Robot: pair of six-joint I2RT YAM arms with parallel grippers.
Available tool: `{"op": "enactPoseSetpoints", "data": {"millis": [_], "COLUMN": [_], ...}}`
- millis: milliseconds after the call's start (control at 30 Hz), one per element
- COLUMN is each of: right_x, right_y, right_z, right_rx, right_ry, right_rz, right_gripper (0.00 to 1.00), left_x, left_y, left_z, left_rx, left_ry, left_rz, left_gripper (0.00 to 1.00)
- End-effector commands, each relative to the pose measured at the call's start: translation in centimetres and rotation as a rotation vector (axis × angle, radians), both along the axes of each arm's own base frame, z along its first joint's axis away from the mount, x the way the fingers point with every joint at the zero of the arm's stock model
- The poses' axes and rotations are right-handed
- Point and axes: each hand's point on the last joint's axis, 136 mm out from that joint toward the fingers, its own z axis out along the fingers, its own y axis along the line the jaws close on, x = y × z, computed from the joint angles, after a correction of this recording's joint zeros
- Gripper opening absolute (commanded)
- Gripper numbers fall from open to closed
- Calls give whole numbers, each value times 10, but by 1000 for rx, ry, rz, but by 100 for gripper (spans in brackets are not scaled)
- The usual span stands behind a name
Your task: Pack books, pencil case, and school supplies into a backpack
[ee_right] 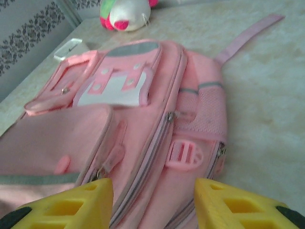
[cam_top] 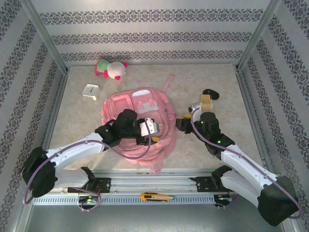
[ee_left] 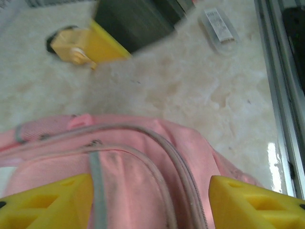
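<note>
Left gripper (ee_left: 150, 205) has its yellow fingers (ee_left: 43, 205) spread wide, empty, right over the pink backpack (cam_top: 159, 104) lying flat mid-table. Right gripper (ee_right: 153, 202) gapes empty at its side too. My worry: both arms crowd one bag, so they could bump or snag a zipper (ee_right: 167, 116) and drag it.

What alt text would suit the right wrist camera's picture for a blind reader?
A pink backpack lies flat on a pale table, its front pockets facing up. Two yellow fingers stand apart at the bottom edge, and a plush toy sits beyond the bag.
</note>
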Motion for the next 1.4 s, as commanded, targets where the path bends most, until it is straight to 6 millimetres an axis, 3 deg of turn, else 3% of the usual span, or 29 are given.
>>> {"op": "enactPoseSetpoints", "data": {"millis": [0, 133, 400, 533, 600, 633, 700, 767, 833, 967, 1067, 1267, 1367], "right_x": [-8, -7, -5, -5, -4, -4, -1, 3, 9, 17, 15, 2, 10], "right_y": [-5, -1, 7, 13, 13, 12, 10, 4, -3, -7, 7, 42, 50], "right_z": [-18, -20, -24, -24, -22, -21, -15, -4, 11, 38, 43, 32, 17], "right_rx": [-4, -7, 0, -2, -4, -5, 1, 12, 25, -17, -87, -240, -312], "right_ry": [62, 66, 95, 96, 90, 84, 66, 39, 4, -85, -128, -178, -190], "right_rz": [-38, -21, 3, 24, 27, 23, 15, -1, -3, 89, 273, 726, 837], "right_gripper": [48, 48, 49, 49, 49, 50, 50, 51, 52, 52, 52, 51, 52], "left_x": [11, 14, 9, 24, 30, 31, 29, 27, 24, 18, 13, 8, 7], "left_y": [22, 33, 25, 36, 40, 40, 39, 39, 39, 46, 53, 64, 66], "left_z": [3, -27, -49, -65, -68, -67, -61, -45, -23, 17, 31, 30, 26], "left_rx": [50, 190, 226, 290, 312, 309, 285, 220, 132, -23, -75, -111, -108], "left_ry": [6, 7, 43, 18, 5, 3, 17, 41, 55, 70, 64, 56, 47], "left_rz": [110, 109, 39, 123, 153, 152, 140, 129, 105, 70, 43, 14, 14], "left_gripper": [65, 71, 79, 78, 66, 53, 37, 14, 3, 0, 0, 0, 0]}}
